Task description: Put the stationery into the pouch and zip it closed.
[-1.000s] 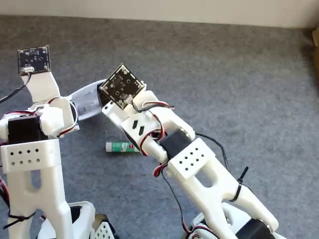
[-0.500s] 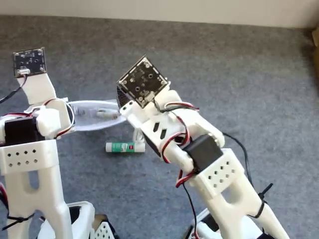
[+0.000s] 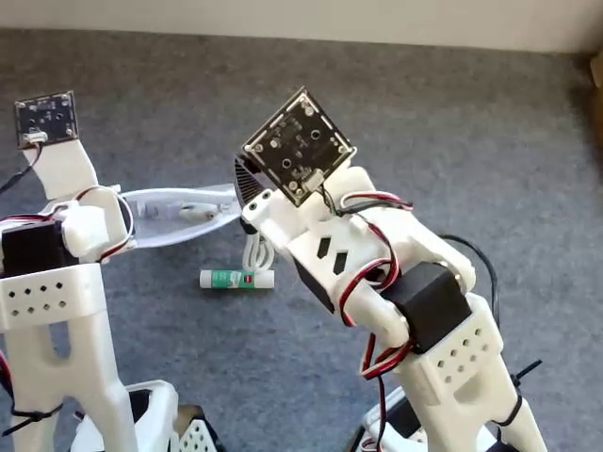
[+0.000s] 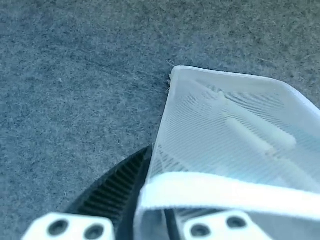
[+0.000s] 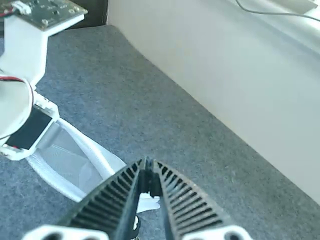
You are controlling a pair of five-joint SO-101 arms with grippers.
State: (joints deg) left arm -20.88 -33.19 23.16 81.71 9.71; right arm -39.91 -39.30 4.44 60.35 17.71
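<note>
A translucent white mesh pouch [image 3: 179, 215] is stretched between my two arms on the grey carpet. My left gripper [image 4: 152, 167] is shut on one end of the pouch [image 4: 225, 125], by its white zip band. Pale pens [image 4: 252, 140] show through the mesh. My right gripper [image 5: 148, 170] is shut on a small white piece at the other end of the pouch [image 5: 70, 157]; in the high view it [image 3: 243, 200] sits at the pouch's right tip. A green and white glue stick [image 3: 236, 278] lies on the carpet just in front of the pouch, outside it.
A pale wall [image 5: 225, 75] runs along the far side of the carpet [image 3: 443, 141]. A brown object [image 3: 597, 89] pokes in at the right edge. White cables [image 3: 254, 252] loop under the right arm, close to the glue stick.
The right arm has swung to the right and lifted, drawing the pouch's end with it so the pouch lies longer and flatter. The left arm shifted slightly left. The glue stick stayed put.
</note>
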